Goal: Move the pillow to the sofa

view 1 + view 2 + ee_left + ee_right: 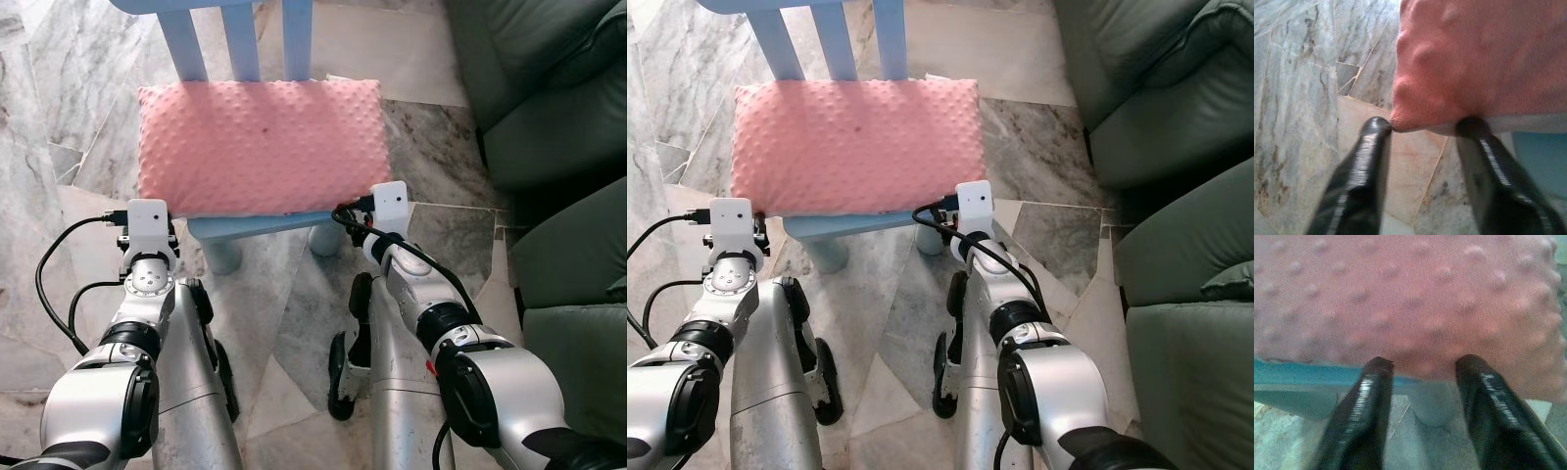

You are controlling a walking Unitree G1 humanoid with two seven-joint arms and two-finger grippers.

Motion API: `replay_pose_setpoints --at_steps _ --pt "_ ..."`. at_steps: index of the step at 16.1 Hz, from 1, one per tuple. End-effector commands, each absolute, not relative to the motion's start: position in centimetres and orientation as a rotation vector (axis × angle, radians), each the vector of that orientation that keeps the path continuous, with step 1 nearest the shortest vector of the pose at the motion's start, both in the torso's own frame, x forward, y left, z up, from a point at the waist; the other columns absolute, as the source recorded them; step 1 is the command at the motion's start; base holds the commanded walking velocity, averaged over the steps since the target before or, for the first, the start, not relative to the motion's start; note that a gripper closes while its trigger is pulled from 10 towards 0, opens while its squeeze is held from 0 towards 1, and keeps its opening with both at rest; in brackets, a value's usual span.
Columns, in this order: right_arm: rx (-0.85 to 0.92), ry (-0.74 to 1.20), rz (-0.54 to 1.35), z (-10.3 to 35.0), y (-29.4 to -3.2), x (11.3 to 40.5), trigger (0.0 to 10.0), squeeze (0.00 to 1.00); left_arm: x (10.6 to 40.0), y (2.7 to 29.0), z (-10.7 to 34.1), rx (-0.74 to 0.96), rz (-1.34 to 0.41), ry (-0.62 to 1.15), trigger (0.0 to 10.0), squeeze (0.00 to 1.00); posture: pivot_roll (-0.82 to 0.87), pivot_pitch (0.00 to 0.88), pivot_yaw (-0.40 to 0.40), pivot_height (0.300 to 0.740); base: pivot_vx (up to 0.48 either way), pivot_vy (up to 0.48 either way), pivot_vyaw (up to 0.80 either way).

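In the left eye view a pink pillow [260,147] with a soft, nubby dotted fabric lies flat across the seat of a light blue chair [260,227], covering nearly the whole seat and overhanging its left and right sides; the chair's painted slats rise behind it and its round legs stand on a marble floor [59,108] of grey-veined, irregular slabs. A dark green sofa [549,98] with smooth, padded cushions stands at the right, apart from the chair. Both silver arms reach toward the seat's front edge, each wrist topped by a small white box with a black cable. The right eye view gives the same layout, the pillow rectangular with rounded corners. In the left wrist view the left gripper [1430,128] has its two glossy black fingers spread apart, the tips touching the underside of the pillow's front left corner, with marble below. In the right wrist view the right gripper [1425,363] also has its fingers spread, tips right at the pillow's front edge above the blue seat edge and a rounded chair leg.
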State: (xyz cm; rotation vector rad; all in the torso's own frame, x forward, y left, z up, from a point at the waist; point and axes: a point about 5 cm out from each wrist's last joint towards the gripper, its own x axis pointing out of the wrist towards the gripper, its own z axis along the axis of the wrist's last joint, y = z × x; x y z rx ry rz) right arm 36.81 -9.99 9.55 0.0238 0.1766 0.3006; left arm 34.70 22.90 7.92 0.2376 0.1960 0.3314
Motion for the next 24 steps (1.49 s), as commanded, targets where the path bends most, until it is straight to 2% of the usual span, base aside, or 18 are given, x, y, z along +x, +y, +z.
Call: replay_pose_setpoints --at_steps 1,8,13,14,15,16,21,24 --pt "0.027 0.238 0.289 7.8 -10.3 35.9 0.0 0.0 33.7 23.6 6.5 0.259 0.342 0.253 0.0 0.0 0.1 0.473 -0.084 0.517 0.0 0.0 0.0" --pt "0.033 0.226 0.267 8.1 -10.8 36.1 0.0 0.0 33.4 24.5 6.5 0.281 0.39 0.278 0.0 0.0 0.11 0.459 -0.086 0.517 0.0 0.0 0.0" --pt "0.018 0.215 0.242 7.9 -12.1 36.0 0.0 0.0 33.2 25.4 6.6 0.243 0.447 0.279 0.0 0.0 0.1 0.436 -0.084 0.517 0.0 0.0 0.0" --pt "0.007 0.216 0.246 7.9 -12.3 36.0 2.4 0.0 33.2 25.7 6.7 0.241 0.467 0.282 0.0 0.0 0.1 0.429 -0.084 0.517 0.0 0.0 0.0" --pt "-0.001 0.215 0.24 8.0 -12.5 36.1 9.7 0.87 33.2 25.9 6.8 0.255 0.486 0.29 2.6 0.0 0.1 0.417 -0.084 0.517 0.0 0.0 0.0" --pt "-0.004 0.195 0.247 8.4 -12.6 36.3 10.0 1.0 33.3 25.9 7.0 0.213 0.498 0.273 10.0 1.0 0.1 0.399 -0.086 0.517 0.0 0.0 0.0" --pt "-0.022 0.058 0.333 9.5 -12.7 35.9 10.0 1.0 33.5 25.5 9.0 0.208 0.398 0.104 10.0 1.0 0.08 0.308 -0.085 0.517 0.0 0.0 0.0" --pt "-0.001 0.006 0.339 8.5 -13.6 33.9 10.0 1.0 30.7 24.8 9.2 0.21 0.316 0.024 10.0 1.0 0.08 0.263 -0.081 0.517 0.0 0.0 0.0"
